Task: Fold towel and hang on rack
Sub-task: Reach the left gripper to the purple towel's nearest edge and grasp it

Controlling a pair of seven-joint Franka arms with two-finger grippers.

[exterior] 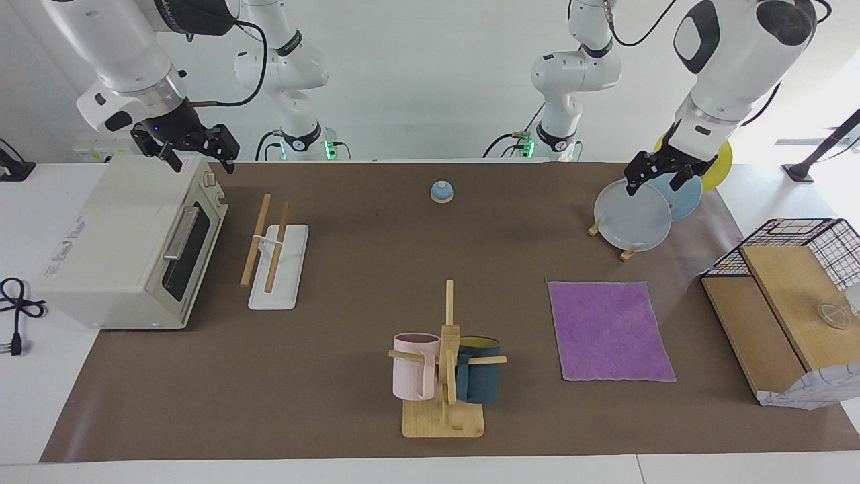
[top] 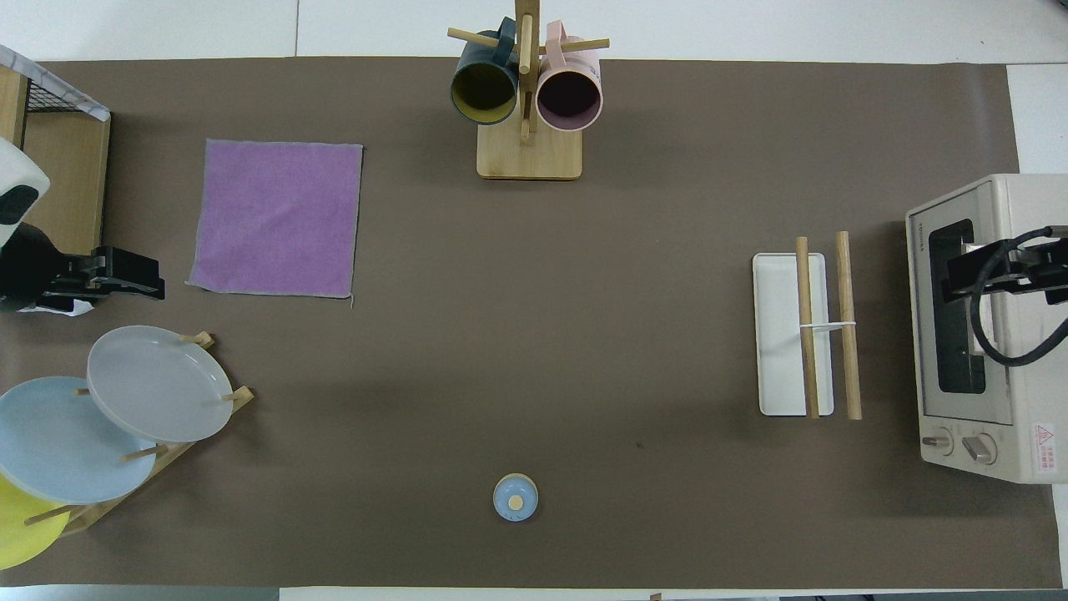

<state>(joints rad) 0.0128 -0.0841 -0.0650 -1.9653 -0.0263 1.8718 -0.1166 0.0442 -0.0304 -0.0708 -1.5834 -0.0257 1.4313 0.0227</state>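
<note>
The towel (exterior: 608,331) lies flat and unfolded on the brown mat, purple face up, toward the left arm's end of the table; it also shows in the overhead view (top: 275,219). The rack (exterior: 275,252), two wooden rods over a white base, stands toward the right arm's end beside the oven, and shows in the overhead view (top: 805,334). My left gripper (exterior: 655,185) (top: 154,280) hangs open and empty over the plate stand, clear of the towel. My right gripper (exterior: 198,161) hangs open and empty over the oven (top: 955,271).
A toaster oven (exterior: 127,242) stands at the right arm's end. A bamboo mug stand (exterior: 443,376) holds a pink and a dark blue mug. A plate stand (exterior: 633,216) holds plates nearer the robots than the towel. A blue bell (exterior: 441,192) and a wire-and-wood shelf (exterior: 786,302) are also here.
</note>
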